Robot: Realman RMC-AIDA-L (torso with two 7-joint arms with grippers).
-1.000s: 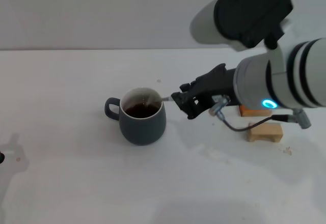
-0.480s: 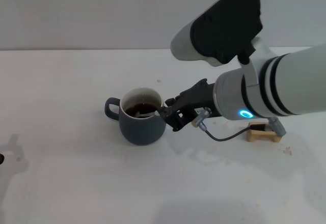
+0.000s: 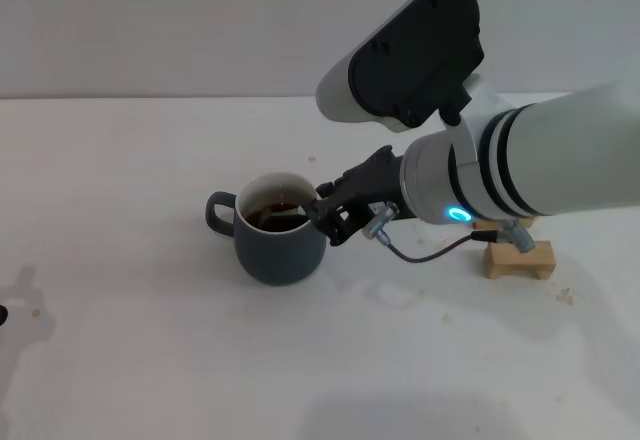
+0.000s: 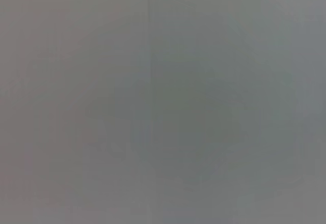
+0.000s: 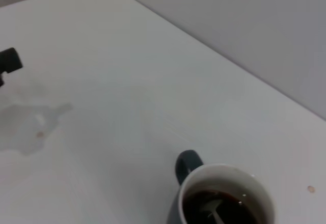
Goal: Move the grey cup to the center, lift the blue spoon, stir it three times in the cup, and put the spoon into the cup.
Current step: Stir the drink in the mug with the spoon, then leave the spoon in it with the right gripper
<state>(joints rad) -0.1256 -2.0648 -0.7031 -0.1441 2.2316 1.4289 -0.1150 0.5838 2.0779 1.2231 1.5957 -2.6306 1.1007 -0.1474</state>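
Note:
The grey cup [image 3: 278,245] stands on the white table near the middle, its handle pointing to the left and dark liquid inside. The same grey cup [image 5: 220,203] shows from above in the right wrist view. The blue spoon [image 3: 291,217] leans in the cup, its metal bowl [image 5: 213,210] dipped in the liquid and its handle end hidden in the fingers. My right gripper [image 3: 327,218] is at the cup's right rim, shut on the spoon. The left gripper [image 5: 10,61] sits parked far off at the table's left; the left wrist view shows only plain grey.
A tan wooden block [image 3: 520,259] lies on the table to the right, under my right forearm, with a sliver of an orange block [image 3: 497,224] behind it. Faint wet marks [image 3: 400,295] spread on the table right of the cup.
My right gripper has moved left, from a short way off to right at the cup's rim. The spoon has gone deeper into the cup. The cup has stayed put.

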